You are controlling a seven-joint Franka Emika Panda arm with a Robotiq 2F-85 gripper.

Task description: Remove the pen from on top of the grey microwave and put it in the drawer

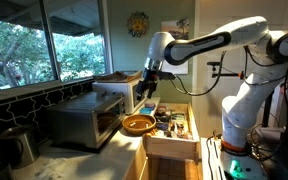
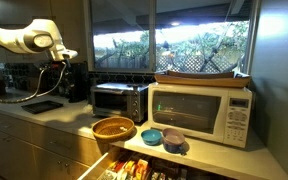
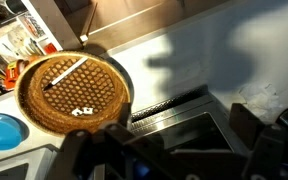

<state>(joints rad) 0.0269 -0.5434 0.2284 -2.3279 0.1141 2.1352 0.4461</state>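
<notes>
Jaws stand wide apart in the wrist view, one dark finger (image 3: 89,152) at the lower left and the other at the lower right. Nothing is held between them. In an exterior view the arm (image 1: 209,42) reaches in from the side, and its end hangs above the surface (image 1: 114,150), well clear of the woven bowl (image 1: 137,124).

Position of task items:
- The pen (image 3: 64,73) is a slim pale stick with a dark tip. It lies diagonally inside the woven bowl, resting on the bowl's floor. A small pale item lies near it in the same bowl and cannot be identified.
- The grey microwave (image 1: 81,122) stands on the surface with its dark door shut. In the wrist view its front shows at the lower centre of the frame, with a slotted vent strip along one edge. The shadow of the arm falls on the pale countertop beside it.
- The drawer (image 1: 172,150) is pulled out below the surface edge, just beside the woven bowl. It is packed with assorted packets and boxes, too small to name.

Other items:
- The white microwave (image 2: 199,112) stands beside the grey microwave and carries a flat woven tray (image 2: 199,75) on top.
- Two small bowls, one blue and one purple, sit in front of the white microwave, next to the woven bowl.
</notes>
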